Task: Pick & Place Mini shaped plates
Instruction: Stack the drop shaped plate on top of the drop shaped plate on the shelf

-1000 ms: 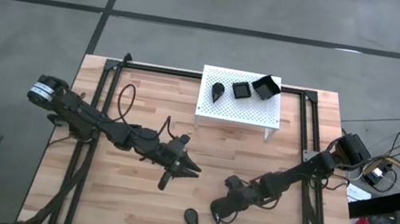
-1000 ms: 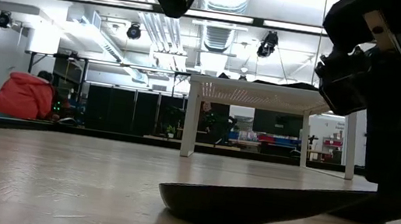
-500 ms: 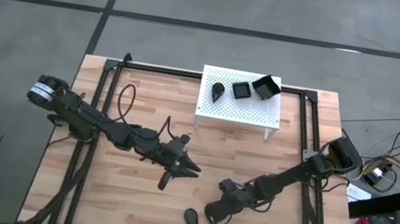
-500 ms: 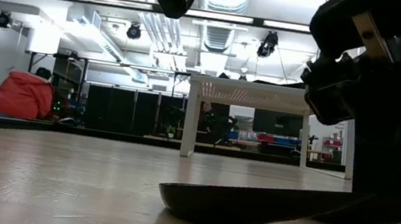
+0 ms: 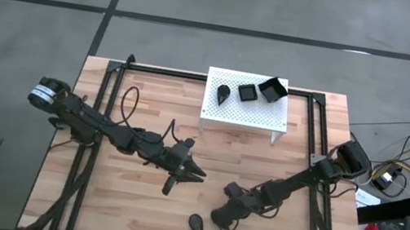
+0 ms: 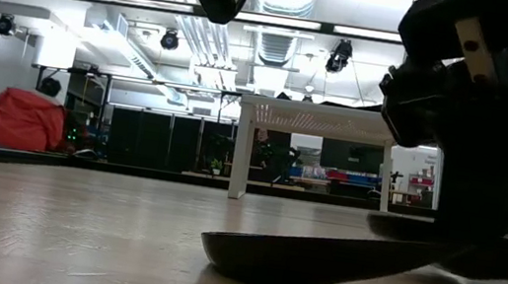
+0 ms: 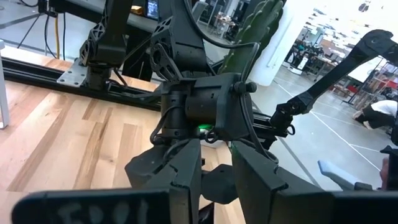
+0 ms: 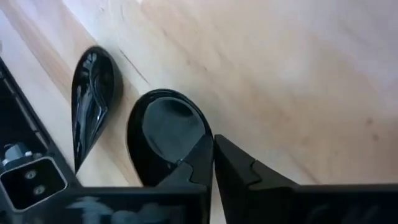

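Right end effector [image 5: 215, 221], lower centre, is pinching shut on a teardrop plate's [image 8: 163, 137] rim; thin grip, risking slipping.

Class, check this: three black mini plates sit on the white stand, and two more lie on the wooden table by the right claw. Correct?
Correct. The high view shows three plates on the white stand and the right wrist view shows two plates on the table beside the right claw.
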You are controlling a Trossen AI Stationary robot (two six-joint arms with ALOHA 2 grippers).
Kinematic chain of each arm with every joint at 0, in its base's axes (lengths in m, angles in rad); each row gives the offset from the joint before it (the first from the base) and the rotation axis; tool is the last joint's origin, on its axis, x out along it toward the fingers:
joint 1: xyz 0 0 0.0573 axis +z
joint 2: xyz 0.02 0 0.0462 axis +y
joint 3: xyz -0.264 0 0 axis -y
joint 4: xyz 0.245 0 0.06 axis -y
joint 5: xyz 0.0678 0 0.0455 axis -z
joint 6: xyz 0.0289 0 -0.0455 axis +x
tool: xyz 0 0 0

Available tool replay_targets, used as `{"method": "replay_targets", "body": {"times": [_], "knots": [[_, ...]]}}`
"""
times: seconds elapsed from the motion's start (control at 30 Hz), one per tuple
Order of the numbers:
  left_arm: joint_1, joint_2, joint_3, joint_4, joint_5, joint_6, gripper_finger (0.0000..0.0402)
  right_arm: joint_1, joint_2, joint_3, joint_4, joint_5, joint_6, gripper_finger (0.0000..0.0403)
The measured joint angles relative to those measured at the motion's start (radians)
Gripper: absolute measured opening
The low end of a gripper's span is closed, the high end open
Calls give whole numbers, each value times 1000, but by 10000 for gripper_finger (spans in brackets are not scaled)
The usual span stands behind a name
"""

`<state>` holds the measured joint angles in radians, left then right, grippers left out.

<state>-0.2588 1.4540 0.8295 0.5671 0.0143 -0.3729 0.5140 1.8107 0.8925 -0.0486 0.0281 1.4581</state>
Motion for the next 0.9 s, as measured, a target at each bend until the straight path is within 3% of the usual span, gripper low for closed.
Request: {"method": "replay_targets", "body": {"times": [0.37,0.6,0.9], "knots": [[1,0,0,-57,-6,95,83,-1,-29,0,-17,233,-189,8],[2,0,0,-51,-90,126,83,4,-145,-1,-190,577,-348,8],[-7,12,0,-43,-260,320,83,45,-261,8,-200,1034,-700,8]]}}
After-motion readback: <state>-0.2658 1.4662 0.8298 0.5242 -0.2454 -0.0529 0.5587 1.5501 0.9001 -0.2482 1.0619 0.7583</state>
